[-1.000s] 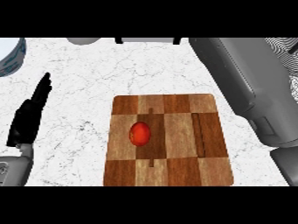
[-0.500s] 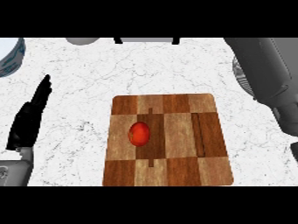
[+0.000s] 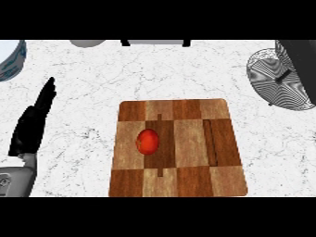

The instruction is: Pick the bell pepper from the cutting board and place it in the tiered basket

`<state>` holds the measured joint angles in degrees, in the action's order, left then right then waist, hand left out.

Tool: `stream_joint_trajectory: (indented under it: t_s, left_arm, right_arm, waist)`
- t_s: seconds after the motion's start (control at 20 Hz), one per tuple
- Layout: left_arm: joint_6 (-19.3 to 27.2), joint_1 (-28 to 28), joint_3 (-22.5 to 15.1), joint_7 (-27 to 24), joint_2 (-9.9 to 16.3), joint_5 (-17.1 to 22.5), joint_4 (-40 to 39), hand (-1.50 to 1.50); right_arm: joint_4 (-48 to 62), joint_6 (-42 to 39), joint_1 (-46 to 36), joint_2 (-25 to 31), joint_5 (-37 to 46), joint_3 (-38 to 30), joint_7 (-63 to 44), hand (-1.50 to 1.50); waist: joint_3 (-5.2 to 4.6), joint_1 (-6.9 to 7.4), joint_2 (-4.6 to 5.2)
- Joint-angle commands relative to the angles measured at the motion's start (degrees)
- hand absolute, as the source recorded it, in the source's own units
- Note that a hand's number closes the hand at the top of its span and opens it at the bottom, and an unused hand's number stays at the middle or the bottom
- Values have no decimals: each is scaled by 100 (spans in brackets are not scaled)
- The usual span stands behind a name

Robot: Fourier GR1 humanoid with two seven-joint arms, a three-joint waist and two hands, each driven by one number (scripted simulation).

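Note:
A red bell pepper lies on the left half of the wooden cutting board in the middle of the counter. The wire tiered basket stands at the right edge, farther back than the board. My left hand rests on the counter left of the board, fingers straight and pointing away, holding nothing. Of my right arm only the grey forearm shows, at the upper right, partly covering the basket. Its hand is out of the picture.
A blue-and-white bowl sits at the far left corner. A grey rounded object and a black-legged white thing stand along the back edge. White marble counter surrounds the board.
My right forearm has swung away to the right and back, uncovering the counter right of the board and part of the basket. The left hand and the pepper have stayed where they were.

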<state>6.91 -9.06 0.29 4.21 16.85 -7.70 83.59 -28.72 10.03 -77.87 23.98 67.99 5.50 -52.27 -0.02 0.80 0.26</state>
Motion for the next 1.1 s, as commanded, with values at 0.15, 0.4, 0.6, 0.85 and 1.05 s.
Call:
stream_joint_trajectory:
  t_s: [0.15, 0.4, 0.6, 0.85, 1.05]
  left_arm:
    - [-123, 44, 165, -120, 66, 54, -7, 0]
    - [44, 131, -111, 137, -246, -159, 218, 0]
    - [156, -38, 28, -181, -258, -248, -176, 0]
    - [-175, 120, 110, 63, -91, -69, 209, 0]
    - [-174, 59, 235, -73, -39, -54, -129, 0]
  right_arm:
    - [450, 26, 226, 652, 194, -111, 509, 150]
    - [596, -15, 331, 715, -25, -352, 1119, 150]
    - [265, -119, 767, 983, -581, -774, 1853, 150]
    - [563, -107, 781, 751, -755, -1026, 1818, 150]
    - [421, 109, 1133, 550, -1462, -1708, 1411, -150]
  waist:
    - [2, 33, 13]
    - [5, 67, 15]
    - [5, -41, 0]
    - [5, 53, -1]
    - [4, -56, -15]
